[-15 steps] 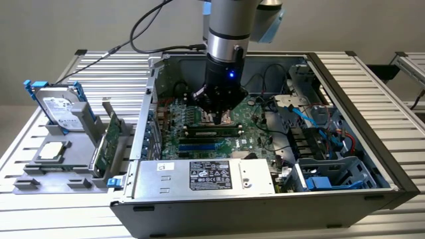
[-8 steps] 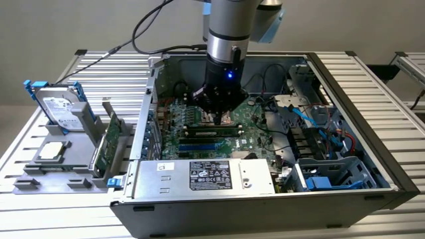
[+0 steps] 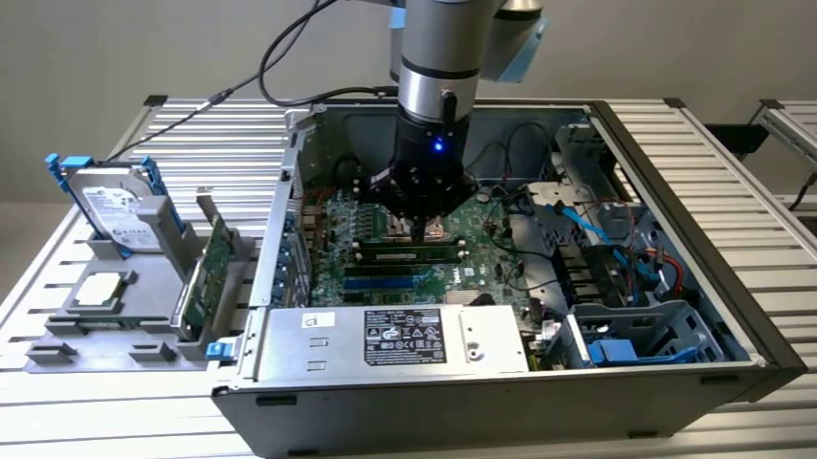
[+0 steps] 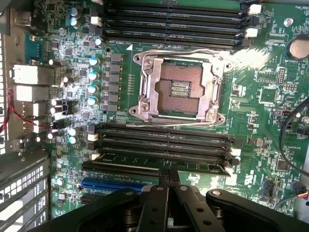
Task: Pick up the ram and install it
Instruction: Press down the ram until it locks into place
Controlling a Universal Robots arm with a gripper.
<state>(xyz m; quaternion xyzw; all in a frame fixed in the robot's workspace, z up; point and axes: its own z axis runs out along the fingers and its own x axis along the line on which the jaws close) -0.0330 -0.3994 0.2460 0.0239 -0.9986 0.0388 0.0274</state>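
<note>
The arm comes down from above in the exterior view, its grey cylindrical wrist segment standing nearly upright. Below it sits a black wrist housing with a small blue light glowing on its face. A black cable loops away from the upper part of the arm toward the exterior view's left. The gripper points straight down. In the wrist view the gripper shows as two black linkage arms converging on a pair of slim fingers, which stand pressed together side by side with no gap visible between them.
</note>
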